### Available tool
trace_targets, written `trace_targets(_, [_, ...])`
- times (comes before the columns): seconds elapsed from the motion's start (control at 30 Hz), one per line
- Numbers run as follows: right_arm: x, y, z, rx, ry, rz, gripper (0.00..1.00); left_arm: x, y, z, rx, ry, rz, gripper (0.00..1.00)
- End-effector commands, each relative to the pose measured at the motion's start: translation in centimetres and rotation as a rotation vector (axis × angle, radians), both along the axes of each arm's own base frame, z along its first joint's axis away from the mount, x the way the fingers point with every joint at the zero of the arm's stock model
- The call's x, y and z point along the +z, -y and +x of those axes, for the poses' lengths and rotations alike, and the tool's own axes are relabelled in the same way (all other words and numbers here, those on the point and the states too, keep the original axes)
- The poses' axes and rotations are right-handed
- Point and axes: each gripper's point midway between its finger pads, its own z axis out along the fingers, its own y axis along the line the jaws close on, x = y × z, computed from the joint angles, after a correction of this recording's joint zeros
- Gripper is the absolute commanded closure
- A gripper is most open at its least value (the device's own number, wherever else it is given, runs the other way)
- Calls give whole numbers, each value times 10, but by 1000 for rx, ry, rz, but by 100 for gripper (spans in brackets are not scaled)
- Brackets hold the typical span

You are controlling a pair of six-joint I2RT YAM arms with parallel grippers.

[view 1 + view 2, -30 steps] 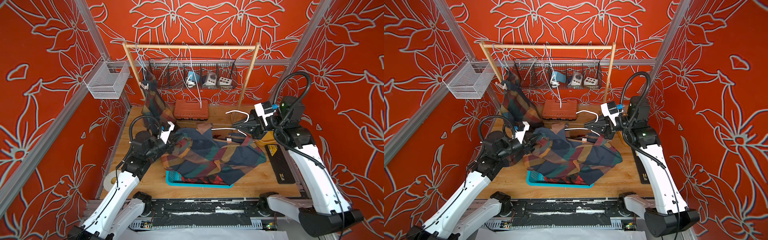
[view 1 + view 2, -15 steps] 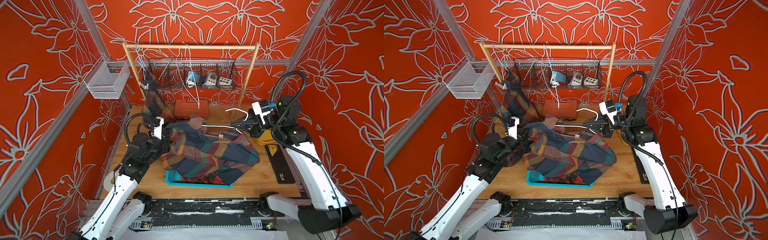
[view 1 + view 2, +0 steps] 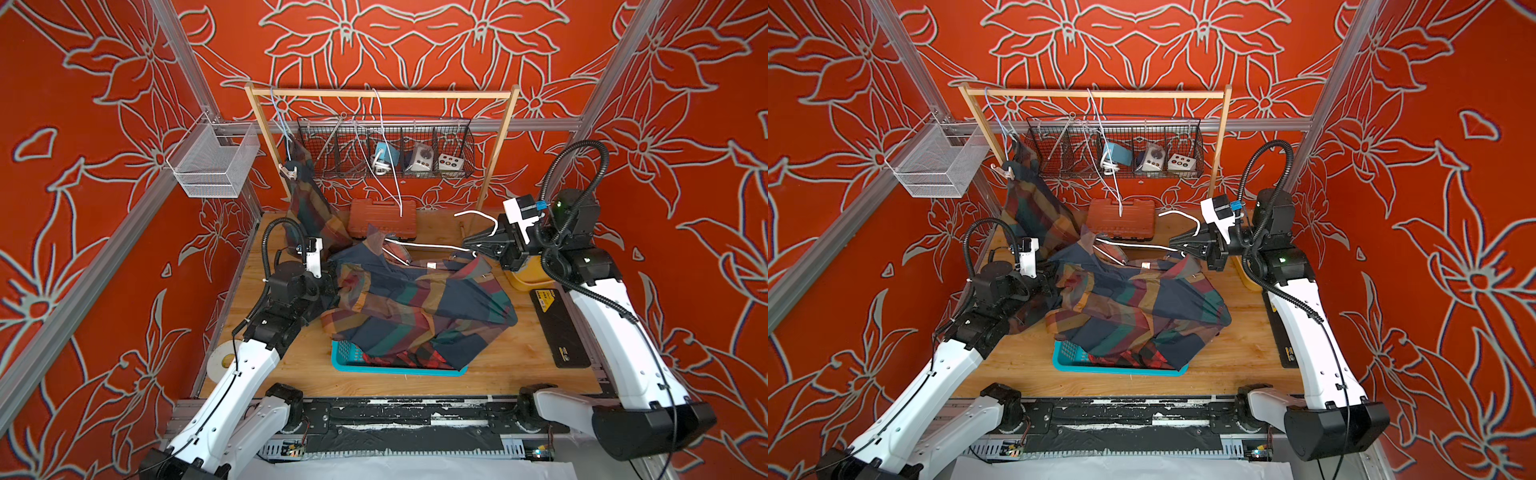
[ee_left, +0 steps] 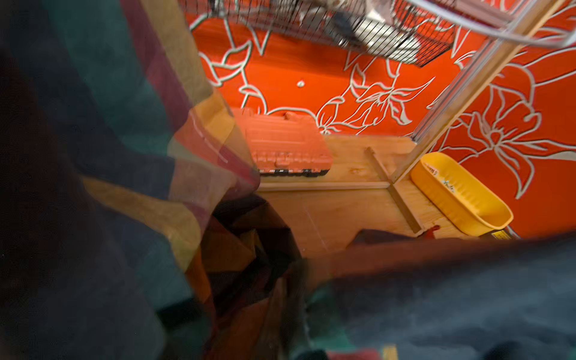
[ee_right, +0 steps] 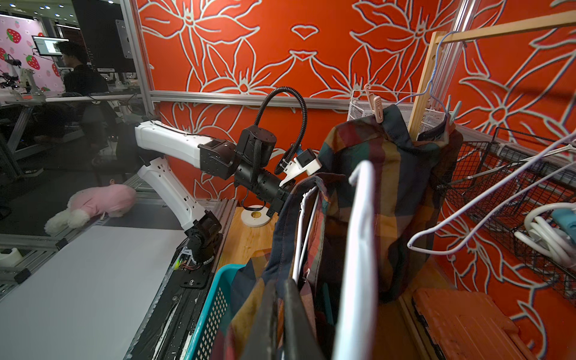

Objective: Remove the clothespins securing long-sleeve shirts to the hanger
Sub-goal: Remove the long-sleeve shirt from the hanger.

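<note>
A dark plaid long-sleeve shirt is stretched between both grippers above a teal basket. My left gripper is buried in its fabric, jaws hidden, shut on a fold. My right gripper is shut on the white wire hanger inside the shirt's shoulder. A second plaid shirt hangs on the wooden rail at the back left. A pale pink clothespin grips its shoulder. Red-and-black cloth lies in the basket.
An orange tool case lies at the back. Above it hangs a black wire basket, with empty wire hangers dangling in front. A white mesh basket hangs on the left wall. A yellow tub and a black pad lie at the right.
Both grippers have risen with the shirt. The left one has drawn away to the left and the right one back, so the cloth now hangs stretched higher over the basket.
</note>
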Motion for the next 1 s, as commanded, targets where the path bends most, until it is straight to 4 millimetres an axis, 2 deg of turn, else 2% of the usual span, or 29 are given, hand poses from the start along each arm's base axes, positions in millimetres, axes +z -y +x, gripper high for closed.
trace_targets(0.0, [11, 10, -24, 118, 36, 28, 100, -17, -21, 1, 96, -73, 14, 100])
trace_targets(0.37, [12, 22, -16, 74, 37, 29, 100, -33, -24, 3, 104, -126, 26, 100])
trace_targets(0.53, [14, 25, -21, 81, 46, 31, 100, -33, -27, 3, 105, -126, 15, 100])
trace_targets(0.67, [13, 23, -22, 82, 43, 35, 100, -28, -14, 0, 24, -108, -1, 100])
trace_targets(0.77, [13, 11, -27, 100, 42, 29, 100, -9, 4, -6, -91, -32, -22, 100])
trace_targets(0.8, [12, 4, -29, 104, 42, 23, 100, -2, 9, -9, -125, -8, -27, 91])
trace_targets(0.83, [9, -4, -30, 105, 38, 17, 100, 7, 16, -14, -170, 24, -28, 71])
trace_targets(0.87, [6, -10, -31, 110, 37, 15, 100, 18, 23, -19, -219, 60, -26, 56])
trace_targets(0.9, [3, -13, -32, 122, 36, 16, 100, 28, 28, -25, -257, 93, -24, 47])
trace_targets(0.97, [-2, -16, -27, 109, 17, 11, 100, 51, 38, -39, -327, 170, -7, 34])
